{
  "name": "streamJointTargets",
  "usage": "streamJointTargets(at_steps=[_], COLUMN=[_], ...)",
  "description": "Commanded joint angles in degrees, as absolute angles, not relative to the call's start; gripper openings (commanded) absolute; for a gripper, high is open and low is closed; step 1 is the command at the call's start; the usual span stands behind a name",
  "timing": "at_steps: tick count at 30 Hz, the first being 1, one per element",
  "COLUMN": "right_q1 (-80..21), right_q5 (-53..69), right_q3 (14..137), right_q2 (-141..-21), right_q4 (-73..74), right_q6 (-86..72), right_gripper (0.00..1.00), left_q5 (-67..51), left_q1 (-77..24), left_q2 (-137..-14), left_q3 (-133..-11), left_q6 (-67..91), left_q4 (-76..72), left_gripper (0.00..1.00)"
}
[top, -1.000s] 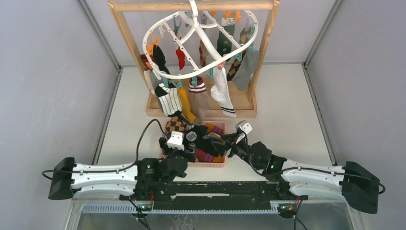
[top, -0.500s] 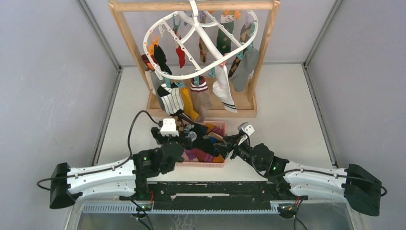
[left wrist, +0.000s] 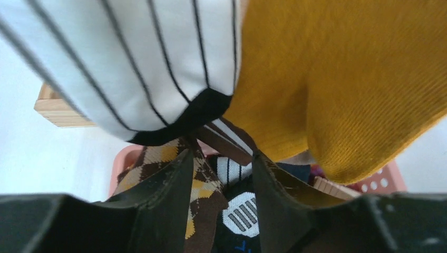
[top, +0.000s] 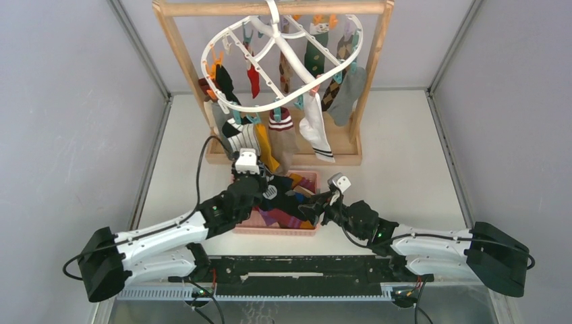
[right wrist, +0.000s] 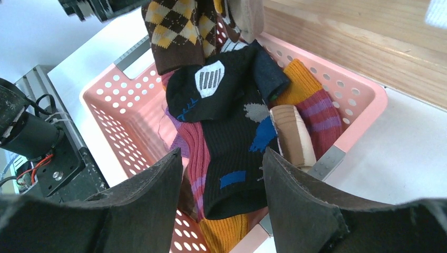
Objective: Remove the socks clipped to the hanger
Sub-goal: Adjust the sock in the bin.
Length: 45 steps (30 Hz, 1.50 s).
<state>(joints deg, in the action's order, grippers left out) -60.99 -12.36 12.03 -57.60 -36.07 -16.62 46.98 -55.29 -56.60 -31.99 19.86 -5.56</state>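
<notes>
The white oval hanger (top: 283, 64) hangs from the wooden stand with several socks clipped round its rim. A white black-striped sock (top: 241, 138) (left wrist: 132, 63) and a mustard sock (top: 265, 154) (left wrist: 342, 79) hang at its near side. My left gripper (top: 255, 177) (left wrist: 222, 155) sits just under their toes, its jaws partly apart and gripping nothing. A brown argyle sock (left wrist: 203, 184) (right wrist: 176, 31) lies below it in the basket. My right gripper (top: 309, 204) (right wrist: 222, 154) is open and empty over a black sock with blue patches (right wrist: 232, 137).
A pink perforated basket (top: 251, 226) (right wrist: 363, 95) (left wrist: 124, 158) holding several loose socks stands between the arms and the stand. The wooden frame stand (top: 374, 67) has its base board (right wrist: 369, 47) (left wrist: 55, 110) right behind the basket. Grey walls close in both sides.
My left arm has moved from the basket's near-left corner up to the hanging striped and mustard socks, and its jaws have narrowed. The right gripper moved slightly down.
</notes>
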Motion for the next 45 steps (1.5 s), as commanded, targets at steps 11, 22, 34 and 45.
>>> streamJointTargets(at_steps=[11,22,34,45], right_q1=[-60.01,-59.42,-59.6,-59.42], right_q5=[-11.71,-10.57,-9.75,-9.84], right_q3=[12.2,12.33,12.01,12.36], right_q2=[-54.66,-57.27,-57.7,-59.23], right_q4=[-37.22,-39.08,-39.9,-40.89], right_q6=[-15.22,-15.54,-16.24,-15.82], right_gripper=[0.65,0.65,0.65,0.65], left_q5=[48.02,45.16,39.38,38.89], left_q1=[-53.23,-48.11,-47.64,-51.58], left_q2=[-58.41,-60.04,-70.59,-76.08], left_q3=[-29.26,-27.12,-26.54,-24.99], left_q6=[18.87,22.81,26.7,29.91], left_q4=[-11.98,-12.0,-13.24,-14.78], left_gripper=[0.43,0.47,0.56,0.56])
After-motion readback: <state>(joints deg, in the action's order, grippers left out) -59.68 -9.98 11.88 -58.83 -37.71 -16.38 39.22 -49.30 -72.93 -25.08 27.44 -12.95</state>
